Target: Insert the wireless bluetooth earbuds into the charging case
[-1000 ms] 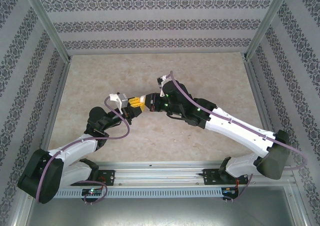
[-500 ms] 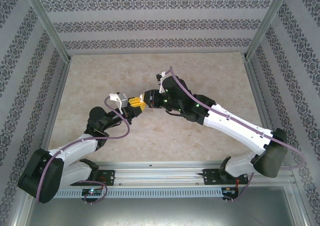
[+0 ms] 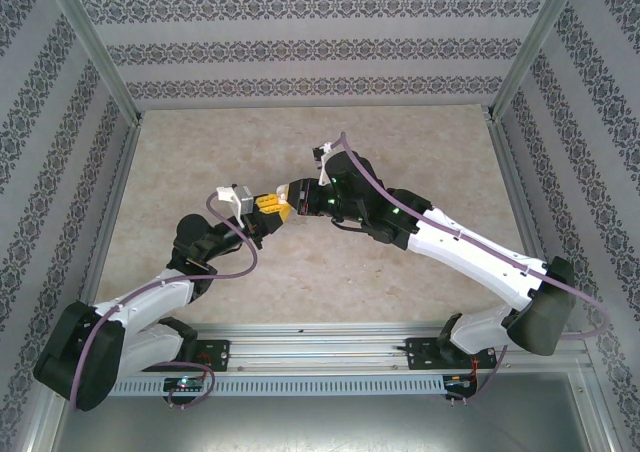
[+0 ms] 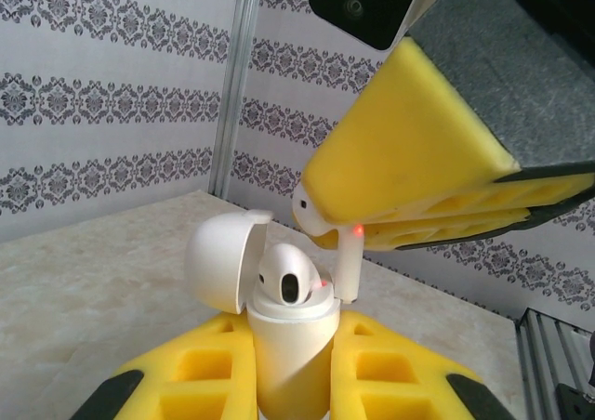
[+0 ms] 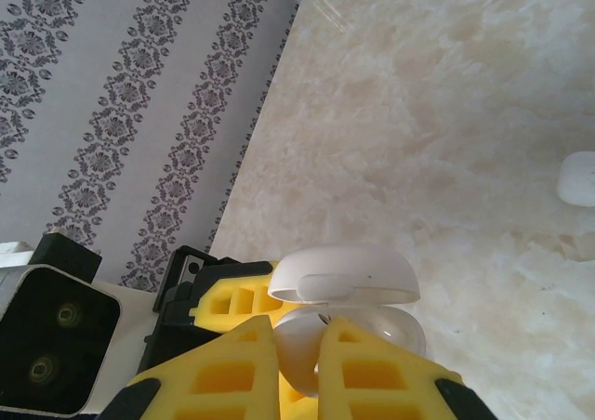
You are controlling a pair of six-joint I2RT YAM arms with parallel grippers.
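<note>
One earbud sits inside the open charging case, which the left end effector clamps tight, upright. At the case's 1 o'clock, the right end effector pinches a second earbud, its stem just beside the rim, above the counter.

- left arm: rises from its base at bottom left, up and right toward the table's middle; left gripper shows yellow pads pointing right.
- right arm: white links from its base at bottom right, reaching up-left; black wrist section with green lights lit; right gripper points left.
- grippers tip to tip, just left of table centre. Jaw gaps and anything between them are too small to make out.
- purple cable loops along each arm.
- table: beige, marbled.
- aluminium rail along the near edge carries both bases; patterned walls on three sides.
</note>
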